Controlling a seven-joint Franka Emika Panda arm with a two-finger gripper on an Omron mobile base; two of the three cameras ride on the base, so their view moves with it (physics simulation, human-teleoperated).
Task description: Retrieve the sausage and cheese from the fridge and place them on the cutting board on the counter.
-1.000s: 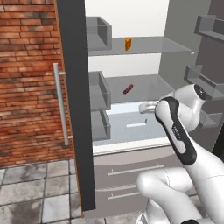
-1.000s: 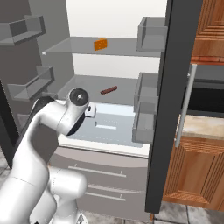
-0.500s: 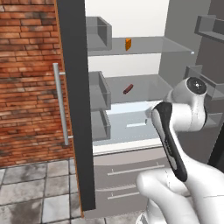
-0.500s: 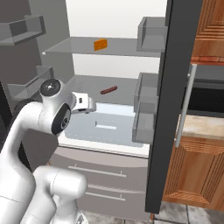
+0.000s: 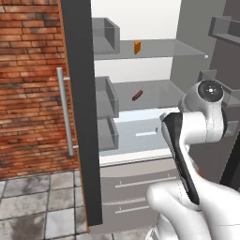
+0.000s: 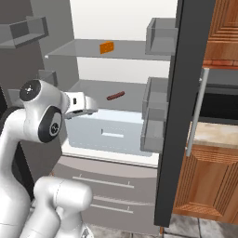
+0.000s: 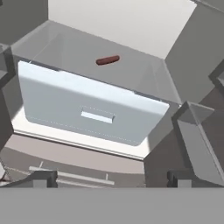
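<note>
The fridge [image 5: 79, 117] stands with both doors open. On its middle glass shelf lies the dark red sausage [image 5: 137, 95] [image 6: 115, 95] [image 7: 107, 60]. The orange cheese [image 5: 137, 47] [image 6: 107, 47] sits on the shelf above. My gripper [image 6: 88, 109] [image 7: 111, 179] is open and empty. It hovers in front of the pale drawer [image 7: 87, 109], at about the height of the sausage's shelf and short of the sausage, which lies deeper in, roughly straight ahead. A strip of the counter [image 6: 214, 134] shows past the right door. The cutting board is out of view.
Grey door bins [image 6: 155, 100] [image 5: 107, 96] hang on both open doors, close to each side of the opening. The right door's edge [image 6: 179, 111] with its silver handle [image 6: 196, 111] stands between the fridge interior and the counter. Two lower drawers [image 6: 104, 186] sit below. A brick wall [image 5: 28, 84] stands at the left.
My arm has folded back: the hand drew away from the fridge opening, level with the sausage shelf. The jaws stayed open. Nothing in the fridge moved.
</note>
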